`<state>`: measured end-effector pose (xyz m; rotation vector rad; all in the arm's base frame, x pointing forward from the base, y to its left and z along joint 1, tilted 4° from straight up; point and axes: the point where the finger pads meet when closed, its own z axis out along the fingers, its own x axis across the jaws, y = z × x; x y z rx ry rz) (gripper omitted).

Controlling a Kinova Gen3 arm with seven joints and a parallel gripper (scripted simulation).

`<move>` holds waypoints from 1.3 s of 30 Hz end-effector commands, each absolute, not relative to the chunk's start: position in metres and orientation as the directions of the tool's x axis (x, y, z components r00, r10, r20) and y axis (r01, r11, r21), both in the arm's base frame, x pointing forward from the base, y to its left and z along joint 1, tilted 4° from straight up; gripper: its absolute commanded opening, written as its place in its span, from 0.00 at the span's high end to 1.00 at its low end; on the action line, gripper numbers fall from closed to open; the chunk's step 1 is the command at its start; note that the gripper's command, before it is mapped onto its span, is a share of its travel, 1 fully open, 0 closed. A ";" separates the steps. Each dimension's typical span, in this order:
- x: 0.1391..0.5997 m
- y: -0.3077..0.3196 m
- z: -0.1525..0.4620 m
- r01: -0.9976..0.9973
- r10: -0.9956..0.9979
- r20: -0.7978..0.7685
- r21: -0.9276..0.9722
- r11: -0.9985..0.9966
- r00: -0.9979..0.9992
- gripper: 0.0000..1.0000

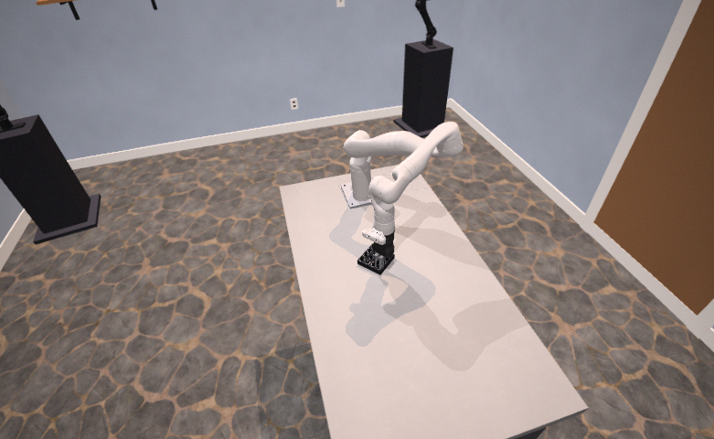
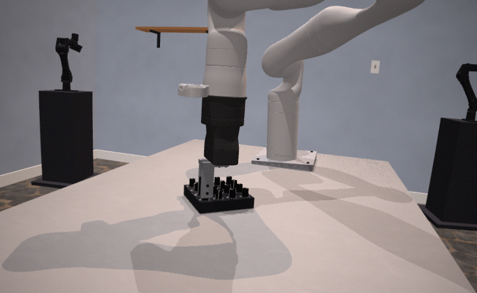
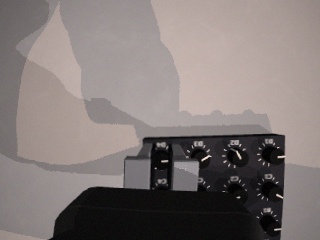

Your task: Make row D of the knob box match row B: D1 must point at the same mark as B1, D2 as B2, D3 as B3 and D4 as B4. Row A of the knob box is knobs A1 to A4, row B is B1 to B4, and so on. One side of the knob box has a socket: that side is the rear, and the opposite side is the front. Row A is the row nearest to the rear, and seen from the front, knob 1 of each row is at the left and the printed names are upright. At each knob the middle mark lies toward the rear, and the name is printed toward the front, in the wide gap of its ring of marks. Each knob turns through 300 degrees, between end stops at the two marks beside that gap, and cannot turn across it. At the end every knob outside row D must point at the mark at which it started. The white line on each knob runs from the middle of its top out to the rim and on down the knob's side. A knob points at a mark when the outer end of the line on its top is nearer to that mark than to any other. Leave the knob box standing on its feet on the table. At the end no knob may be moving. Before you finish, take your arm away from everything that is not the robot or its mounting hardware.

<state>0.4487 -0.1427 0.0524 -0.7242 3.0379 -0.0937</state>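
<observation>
The black knob box [image 1: 365,264] [image 2: 226,206] [image 3: 254,142] stands on the table. In the wrist view its printed names are upside down, with row D at the top. My gripper [image 1: 379,262] [image 2: 202,192] [image 3: 161,159] points down and is shut on knob D4 [image 3: 159,160], one finger on each side. D4's white line points right in the wrist view. Knob D3 [image 3: 199,158] has its line right and slightly up, knob D2 [image 3: 237,157] up and left, knob D1 [image 3: 273,155] right. Knob B1 [image 3: 269,223] points nearly right. My gripper hides B2, B3, B4 and row A in the wrist view.
Knob C4 [image 3: 161,184] shows between the fingers. Knob C3 is mostly hidden behind the right finger; knobs C2 [image 3: 236,190] and C1 [image 3: 270,190] stand farther right. The arm's base [image 1: 359,187] [image 2: 282,134] stands at the table's far end.
</observation>
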 end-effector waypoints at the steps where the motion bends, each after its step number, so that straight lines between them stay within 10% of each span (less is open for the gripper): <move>1: 0.449 -0.143 0.053 -0.463 -0.465 -0.004 -0.063 0.884 -0.886 0.70; 39: 0.449 -0.143 0.053 -0.542 -0.543 0.001 -0.063 0.838 -0.839 0.70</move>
